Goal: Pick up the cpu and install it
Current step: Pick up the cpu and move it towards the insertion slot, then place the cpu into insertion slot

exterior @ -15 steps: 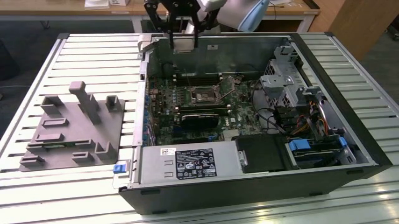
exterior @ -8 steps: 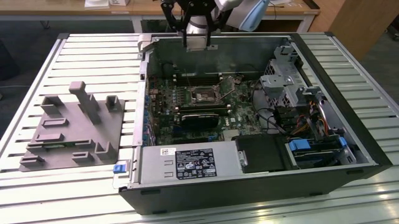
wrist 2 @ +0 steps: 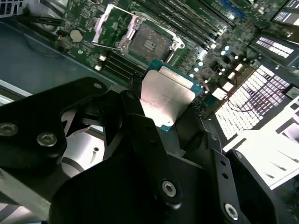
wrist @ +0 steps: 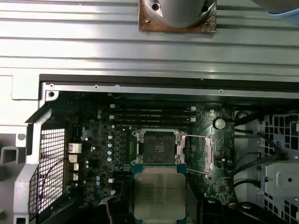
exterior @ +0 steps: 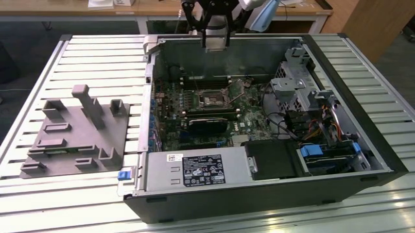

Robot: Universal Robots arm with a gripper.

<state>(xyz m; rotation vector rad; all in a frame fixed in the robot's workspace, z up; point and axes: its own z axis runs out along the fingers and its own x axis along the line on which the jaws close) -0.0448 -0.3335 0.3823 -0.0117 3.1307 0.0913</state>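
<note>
A slatted metal table (exterior: pixel 97 53) carries an open computer case (exterior: pixel 259 204). The exterior view shows the gripper (exterior: pixel 216 46) above it. Both wrist views show the cpu (wrist 2: pixel 166 100) (wrist: pixel 160 196) pinched between its fingers (wrist 2: pixel 138 116), above the motherboard's open socket (wrist: pixel 159 148).

Overhead light makes the slatted worktop (exterior: pixel 97 63) shine pale in the exterior view, while the inside of the computer case (exterior: pixel 272 199) lies in soft shade. In the second wrist view the cpu (wrist 2: pixel 166 100) glares white on its metal top, the perforated panel (wrist 2: pixel 261 112) beside it is washed out and the fingers (wrist 2: pixel 140 126) are near black. In the first wrist view the motherboard (wrist: pixel 93 140) is dim below bright slats.
</note>
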